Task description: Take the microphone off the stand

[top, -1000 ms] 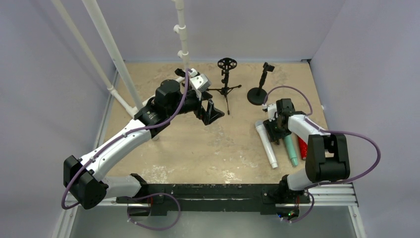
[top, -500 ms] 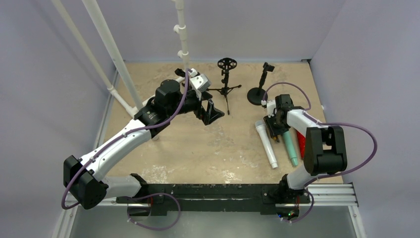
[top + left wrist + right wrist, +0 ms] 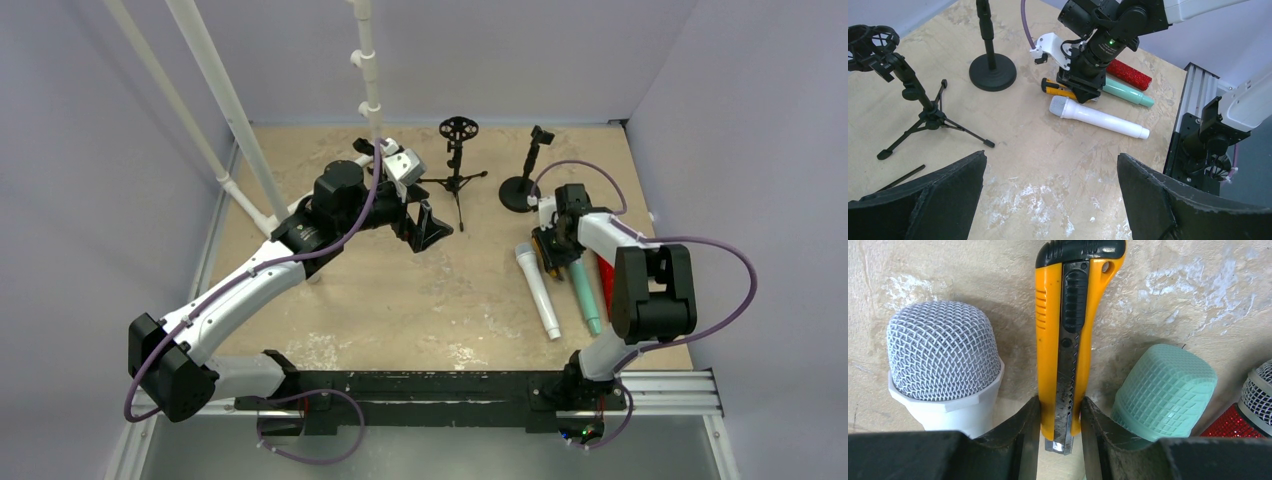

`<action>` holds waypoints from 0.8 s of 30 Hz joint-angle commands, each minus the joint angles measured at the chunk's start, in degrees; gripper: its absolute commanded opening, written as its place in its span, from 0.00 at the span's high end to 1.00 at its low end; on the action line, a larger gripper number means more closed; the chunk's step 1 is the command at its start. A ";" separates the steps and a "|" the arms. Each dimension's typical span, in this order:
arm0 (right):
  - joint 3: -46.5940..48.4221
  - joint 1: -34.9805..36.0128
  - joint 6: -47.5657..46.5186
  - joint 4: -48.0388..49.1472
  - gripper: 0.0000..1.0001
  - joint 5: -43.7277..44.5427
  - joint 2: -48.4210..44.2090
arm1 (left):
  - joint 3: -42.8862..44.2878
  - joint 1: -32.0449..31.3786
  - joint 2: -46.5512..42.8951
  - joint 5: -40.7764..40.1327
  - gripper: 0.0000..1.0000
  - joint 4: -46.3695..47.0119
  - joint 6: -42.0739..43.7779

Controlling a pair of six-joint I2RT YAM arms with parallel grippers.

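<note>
With right gripper (image 3: 1060, 404) jaws clamped on yellow utility knife (image 3: 1068, 315) and left gripper (image 3: 1050, 157) jaws wide apart, lift straight, without nudging white microphone (image 3: 943, 347) and teal microphone (image 3: 1165, 385) flanking it on tabletop (image 3: 973, 270), off tabletop.

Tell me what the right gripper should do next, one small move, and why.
Probably lift straight up a little. The right gripper has its fingers against both sides of the yellow utility knife, which lies flat between the white microphone and the teal microphone, so a vertical lift should clear both heads without nudging them.
</note>
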 commanded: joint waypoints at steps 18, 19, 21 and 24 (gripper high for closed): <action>8.55 -0.13 4.20 -0.22 1.00 -1.57 -6.88 | 0.45 0.30 -0.66 1.44 0.00 2.14 -0.46; 9.10 -0.12 4.01 -1.05 1.00 -2.17 -7.82 | 0.46 0.27 -0.74 1.36 0.00 2.04 -0.46; 10.39 -0.06 3.12 -3.42 1.00 -2.62 -9.94 | 0.63 0.29 -0.86 1.27 0.00 1.98 -0.33; 12.42 0.47 3.32 -6.30 1.00 -5.46 -11.55 | 1.21 0.31 -0.89 0.86 0.00 1.67 0.01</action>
